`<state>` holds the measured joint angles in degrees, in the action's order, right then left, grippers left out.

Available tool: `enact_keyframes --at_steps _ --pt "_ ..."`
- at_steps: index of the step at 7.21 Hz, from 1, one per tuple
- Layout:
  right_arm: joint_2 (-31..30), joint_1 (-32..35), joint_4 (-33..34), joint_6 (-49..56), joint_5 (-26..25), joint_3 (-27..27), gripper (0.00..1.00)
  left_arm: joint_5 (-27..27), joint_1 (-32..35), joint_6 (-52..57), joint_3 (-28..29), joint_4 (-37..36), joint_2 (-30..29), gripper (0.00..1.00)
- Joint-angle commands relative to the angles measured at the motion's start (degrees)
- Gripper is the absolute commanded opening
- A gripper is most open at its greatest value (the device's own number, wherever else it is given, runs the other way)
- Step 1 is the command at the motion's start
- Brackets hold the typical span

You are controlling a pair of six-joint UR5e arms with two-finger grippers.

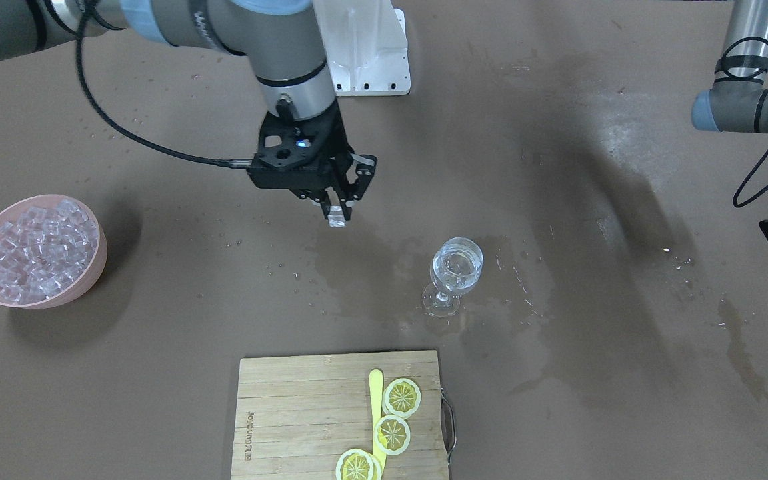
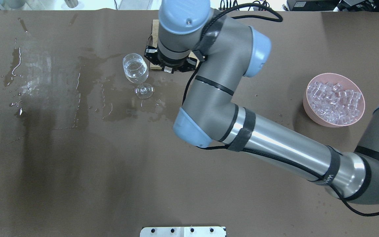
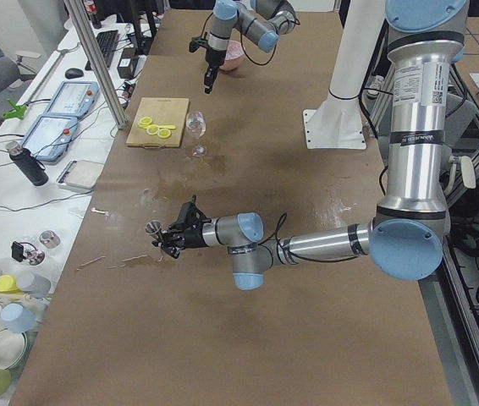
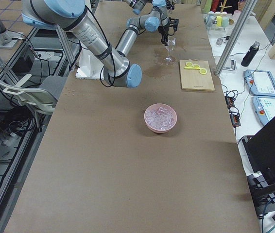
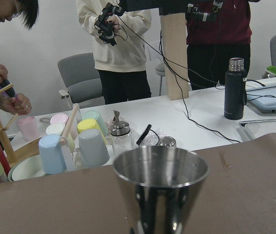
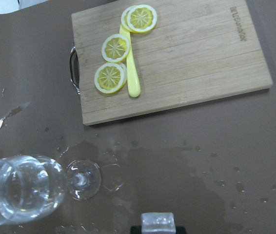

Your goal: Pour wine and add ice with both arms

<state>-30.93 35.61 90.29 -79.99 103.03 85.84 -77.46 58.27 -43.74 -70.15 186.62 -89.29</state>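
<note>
Ice cube (image 6: pixel 157 220) fills the bottom edge of the right wrist view, clamped between the right gripper (image 1: pixel 337 213) fingers. It is clear and glassy with whitish edges. It looks near-cubic, so there is no long axis to align.

Key relation: the glass (image 1: pixel 456 267) lies to the robot's left of the fingers. The cube hangs beside the glass and clear of it, not over the rim. It looks higher than the rim, though that is a judgement from the side views. My read is that the next move is a sideways shift toward the robot's left until the cube sits over the bowl of the glass, then a release.

The glass stands upright on the tabletop (image 1: pixel 557 167) and holds the wine (image 1: pixel 459 261), a colourless liquid that is barely visible. There are wet patches around its foot, so a nudged stem may slide.

The right arm is the one near the glass. The left gripper (image 3: pixel 170 237) is well apart from the glass on the robot's left side, with its fingers apparently closed on the steel jigger (image 5: pixel 160 180). The jigger is upright and I can't see any contents.

The rest of the ice (image 1: pixel 37 250) is in the pink bowl (image 1: pixel 94 263), well apart from the glass on the robot's right. The cutting board (image 1: pixel 291 400) with lemon slices (image 1: pixel 401 397) sits near the glass on the operators' side.
</note>
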Motion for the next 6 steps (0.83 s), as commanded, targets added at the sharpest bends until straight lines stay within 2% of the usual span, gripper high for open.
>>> enact_keyframes --at_steps 1,3,6 --pt "4.2 -2.56 -1.87 -3.32 -2.48 -4.37 0.0 0.38 -0.17 -1.78 4.48 5.74 -0.27 0.15" --pt "6.92 -2.92 -1.96 -3.68 -3.54 -7.6 0.0 1.43 -0.52 -3.1 6.16 6.38 -0.8 0.17" --pt "11.5 -2.92 -8.52 -3.69 -5.73 -17.0 0.0 0.82 -0.87 -4.07 7.91 5.51 -2.02 0.17"
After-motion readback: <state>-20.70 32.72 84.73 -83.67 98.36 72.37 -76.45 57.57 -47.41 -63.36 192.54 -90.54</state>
